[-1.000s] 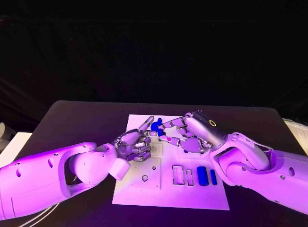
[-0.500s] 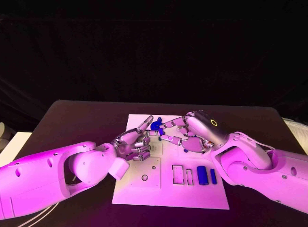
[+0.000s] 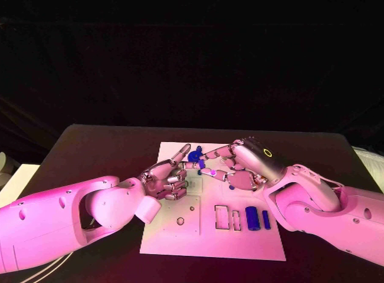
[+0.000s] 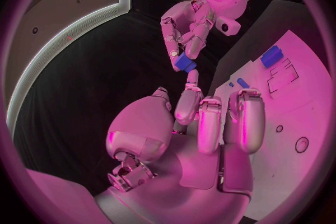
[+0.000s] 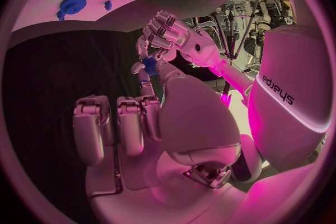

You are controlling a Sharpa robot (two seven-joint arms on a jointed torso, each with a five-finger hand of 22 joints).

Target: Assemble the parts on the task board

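Both arms reach in over the white board (image 3: 170, 239) and meet above its far half. The left hand (image 3: 166, 178) has most fingers curled toward the palm, with one finger (image 4: 189, 102) stretched forward. The right hand (image 3: 239, 165) faces it, fingers bent. A small blue piece (image 3: 197, 155) sits between the two hands' fingertips, touching both; the right hand holds it. Two more blue pieces (image 3: 252, 219) lie on the board below the right hand's fingers, beside the rectangular slots (image 3: 222, 217).
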